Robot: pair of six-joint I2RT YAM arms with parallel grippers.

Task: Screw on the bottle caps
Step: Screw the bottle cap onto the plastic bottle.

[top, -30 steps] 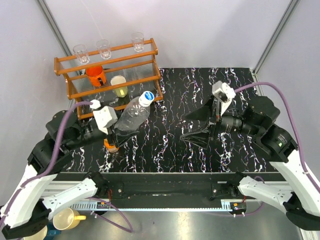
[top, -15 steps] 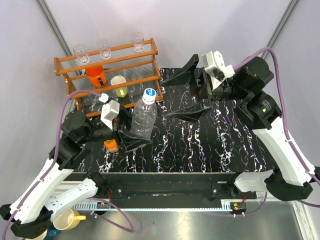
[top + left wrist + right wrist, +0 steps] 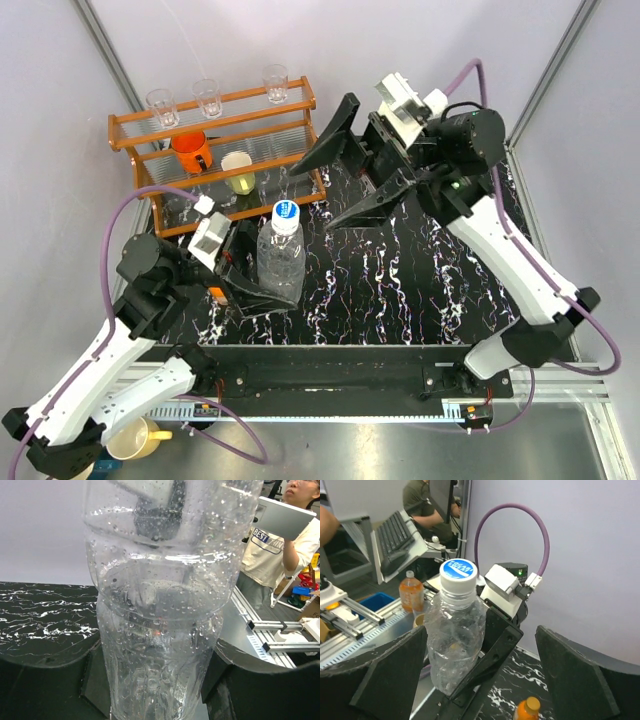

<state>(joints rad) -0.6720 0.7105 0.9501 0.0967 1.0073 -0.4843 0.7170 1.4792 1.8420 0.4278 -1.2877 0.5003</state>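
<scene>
My left gripper (image 3: 262,285) is shut on the clear water bottle (image 3: 281,262) and holds it upright over the table's left side. The blue-topped white cap (image 3: 286,211) sits on its neck. In the left wrist view the bottle (image 3: 155,630) fills the frame between both fingers. The short orange bottle (image 3: 215,292) stands on the table behind my left gripper, mostly hidden. In the right wrist view it (image 3: 527,711) wears its orange cap (image 3: 531,703). My right gripper (image 3: 308,200) is open and empty, raised and facing the clear bottle (image 3: 454,645) and its cap (image 3: 458,572).
A wooden rack (image 3: 215,135) at the back left holds three clear glasses, an orange mug (image 3: 190,150) and a pale cup (image 3: 238,172). A yellow mug (image 3: 135,437) sits below the table's near edge. A person (image 3: 280,540) stands beyond the table.
My left gripper has brought the clear bottle from a tilt to upright and a little right. My right arm has lifted and swung to the back left, jaws open.
</scene>
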